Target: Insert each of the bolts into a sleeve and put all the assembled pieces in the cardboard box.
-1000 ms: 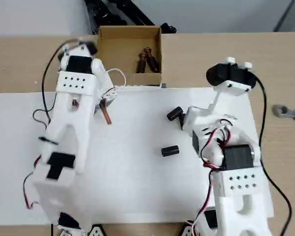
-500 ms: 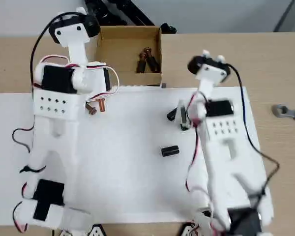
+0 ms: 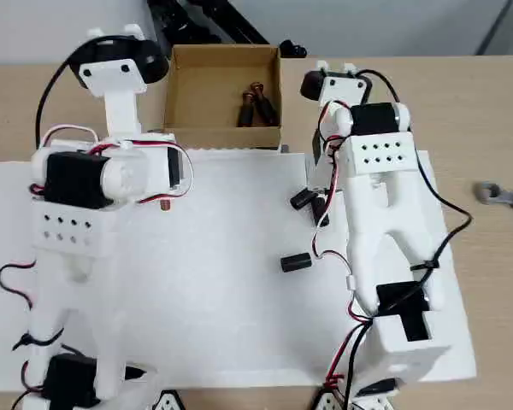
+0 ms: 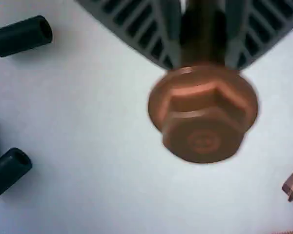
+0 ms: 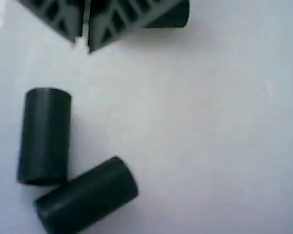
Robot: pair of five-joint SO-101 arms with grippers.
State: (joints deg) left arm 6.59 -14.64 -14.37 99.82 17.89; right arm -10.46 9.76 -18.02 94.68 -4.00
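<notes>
Your left fingers (image 4: 136,29) clamp the bolt (image 4: 202,114) by its shank, head past the tips. Right fingers (image 5: 127,17) nearly closed, empty; sleeve (image 5: 44,136) just off their tips. Open, grip it square, bore toward bolt.

Under my left pincer (image 3: 164,198), closed on a bolt (image 4: 202,117), the white sheet (image 3: 214,307) lies bare, and the open stretch runs on toward my right pincer (image 5: 82,44). Three things lie in that stretch: a lone sleeve (image 3: 297,261) out on the sheet, and two sleeves together (image 3: 303,198) just beside my right pincer. Beyond my left pincer, the near wall of the cardboard box (image 3: 227,137) bars the way at the level of the counter (image 3: 462,102). Its top stands open.
</notes>
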